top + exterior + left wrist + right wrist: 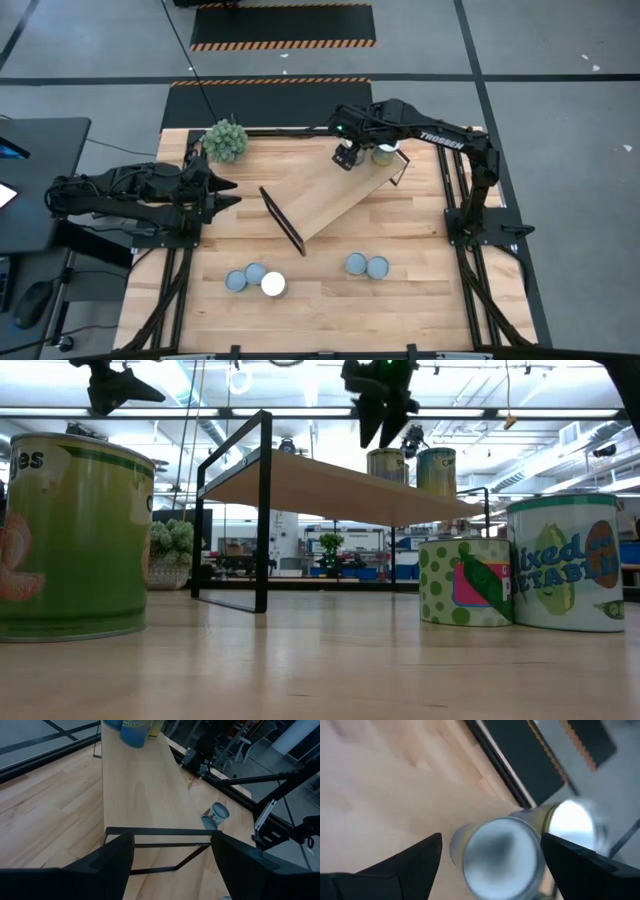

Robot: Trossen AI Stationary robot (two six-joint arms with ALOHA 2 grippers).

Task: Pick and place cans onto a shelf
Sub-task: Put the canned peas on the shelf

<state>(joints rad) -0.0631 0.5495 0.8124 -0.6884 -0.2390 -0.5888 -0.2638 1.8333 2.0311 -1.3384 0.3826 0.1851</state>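
Evidently between placements, the right gripper hangs open and empty above two silver-topped metal cans on the far right end of the long light wood shelf, next needing a tabletop can.

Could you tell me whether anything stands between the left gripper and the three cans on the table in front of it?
Nothing visible does: bare tabletop lies between the left gripper and the three cans; the shelf stands off to one side.
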